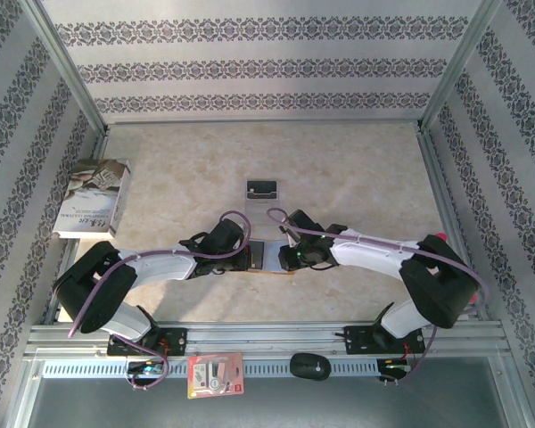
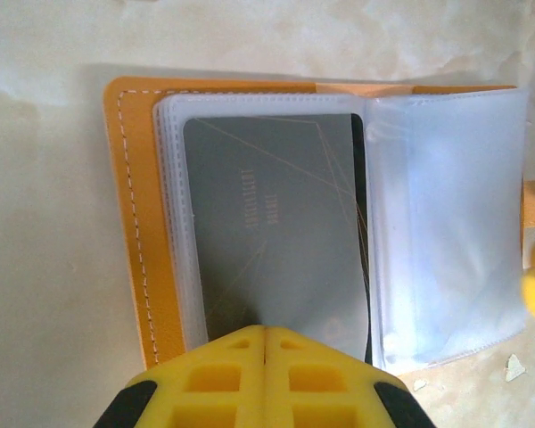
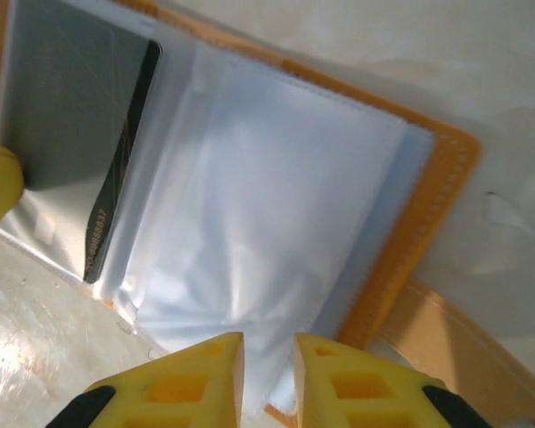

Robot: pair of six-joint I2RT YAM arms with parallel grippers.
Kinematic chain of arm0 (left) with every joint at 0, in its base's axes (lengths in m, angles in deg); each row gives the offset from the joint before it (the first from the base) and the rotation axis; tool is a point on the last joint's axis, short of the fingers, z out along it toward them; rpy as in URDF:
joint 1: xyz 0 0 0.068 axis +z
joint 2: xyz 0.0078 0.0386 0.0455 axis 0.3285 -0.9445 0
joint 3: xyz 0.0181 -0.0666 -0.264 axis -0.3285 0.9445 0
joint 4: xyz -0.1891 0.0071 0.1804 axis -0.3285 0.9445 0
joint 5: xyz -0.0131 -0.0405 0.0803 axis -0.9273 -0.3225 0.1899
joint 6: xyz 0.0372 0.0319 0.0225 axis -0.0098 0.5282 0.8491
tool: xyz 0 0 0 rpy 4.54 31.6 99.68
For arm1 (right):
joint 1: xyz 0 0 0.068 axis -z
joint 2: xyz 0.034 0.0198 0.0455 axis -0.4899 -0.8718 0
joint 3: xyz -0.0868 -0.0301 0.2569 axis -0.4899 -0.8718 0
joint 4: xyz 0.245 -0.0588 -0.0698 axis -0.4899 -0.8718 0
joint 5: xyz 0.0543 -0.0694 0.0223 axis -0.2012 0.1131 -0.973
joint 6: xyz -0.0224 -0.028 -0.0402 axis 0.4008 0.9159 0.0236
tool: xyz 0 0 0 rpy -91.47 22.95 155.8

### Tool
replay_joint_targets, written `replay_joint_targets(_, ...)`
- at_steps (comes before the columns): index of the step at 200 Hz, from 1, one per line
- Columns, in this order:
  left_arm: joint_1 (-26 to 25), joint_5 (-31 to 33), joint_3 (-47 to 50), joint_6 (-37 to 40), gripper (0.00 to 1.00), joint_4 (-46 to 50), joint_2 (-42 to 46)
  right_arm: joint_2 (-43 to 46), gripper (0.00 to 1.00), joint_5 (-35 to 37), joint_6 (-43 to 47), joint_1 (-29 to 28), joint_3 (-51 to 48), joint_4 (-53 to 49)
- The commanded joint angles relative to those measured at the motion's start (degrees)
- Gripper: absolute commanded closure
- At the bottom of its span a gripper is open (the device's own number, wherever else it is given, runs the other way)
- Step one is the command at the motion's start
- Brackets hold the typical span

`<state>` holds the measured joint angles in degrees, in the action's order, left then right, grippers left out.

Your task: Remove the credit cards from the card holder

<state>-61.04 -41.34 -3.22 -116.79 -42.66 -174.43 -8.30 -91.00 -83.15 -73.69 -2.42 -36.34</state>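
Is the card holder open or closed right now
Open. The card holder lies spread flat, its clear sleeves exposed, with a grey card tucked inside one.

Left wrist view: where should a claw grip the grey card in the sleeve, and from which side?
Pinch the grey card by its dark-striped edge nearest the card holder's spine, coming from the spine side. The clear sleeve looks seamed along its outer edge, so the spine side is probably the opening, and the card lies flat.
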Motion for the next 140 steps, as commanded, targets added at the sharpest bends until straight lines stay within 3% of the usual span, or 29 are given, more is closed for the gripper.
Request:
replay_joint_targets(1, 0.9, 0.4, 1.7, 0.5, 1.0, 2.9, -1.4, 3.7, 0.75, 2.1, 2.5, -0.5, 4.2, -2.1)
replay_joint_targets(20, 0.9, 0.4, 1.8, 0.4, 1.0, 2.7, -1.5, 1.4, 0.71, -4.9, 2.0, -0.4, 7.4, 1.0)
replay_joint_targets(33, 1.0, 0.4, 1.8, 0.2, 1.0, 2.8, -1.3, -2.0, 0.68, -6.0, 1.4, -1.0, 9.7, 1.6)
replay_joint_targets(67, 1.0, 0.5, 2.2, 0.0, 1.0, 2.9, -0.4, -8.3, 0.51, 4.2, 5.5, -3.1, 12.5, 0.0)
replay_joint_targets(113, 0.9, 0.5, 2.4, 0.0, 0.92, 2.8, 0.1, -13.5, 0.43, 11.7, 10.4, -5.6, 13.4, -0.8)
replay_joint_targets(140, 1.0, 0.6, 2.4, -0.1, 0.87, 2.8, 0.3, -13.4, 0.41, 11.9, 10.7, -5.8, 13.5, 0.3)
